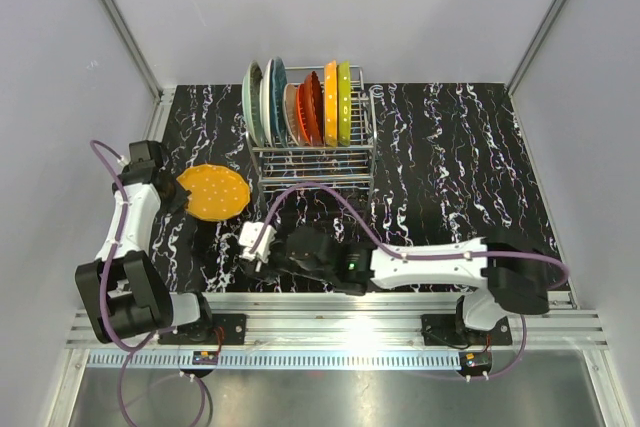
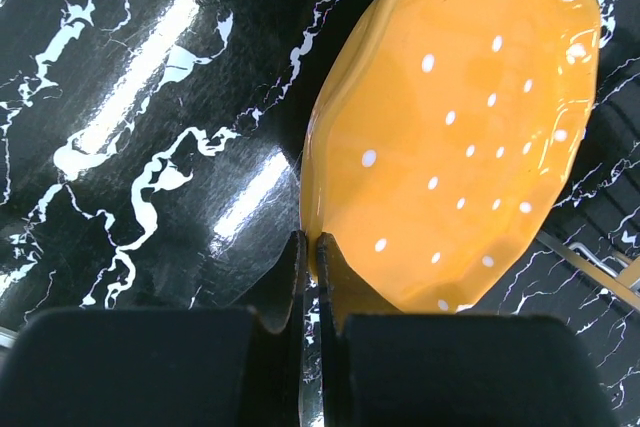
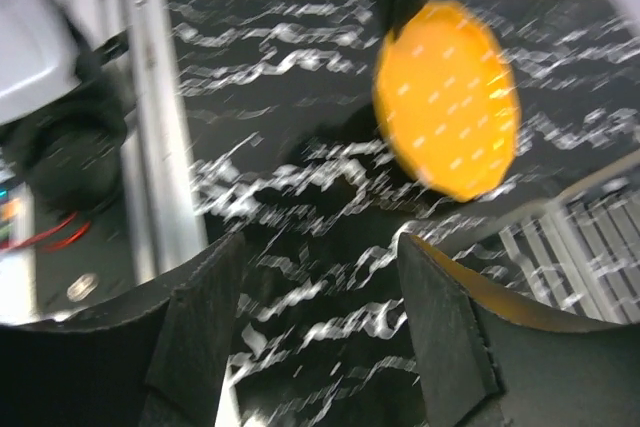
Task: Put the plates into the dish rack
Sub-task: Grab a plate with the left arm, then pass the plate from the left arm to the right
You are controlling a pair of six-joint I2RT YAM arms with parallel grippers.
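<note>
The left end effector (image 2: 308,245) grips the orange plate (image 1: 213,192) by its rim, at middle left; the right end effector (image 3: 320,252) is open.

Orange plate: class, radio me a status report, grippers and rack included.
Left gripper shut on orange plate, rim grip. Right gripper open, empty. Other plates upright in dish rack. Right arm across rack's front.

No readable text or labels, seemingly, anywhere.
</note>
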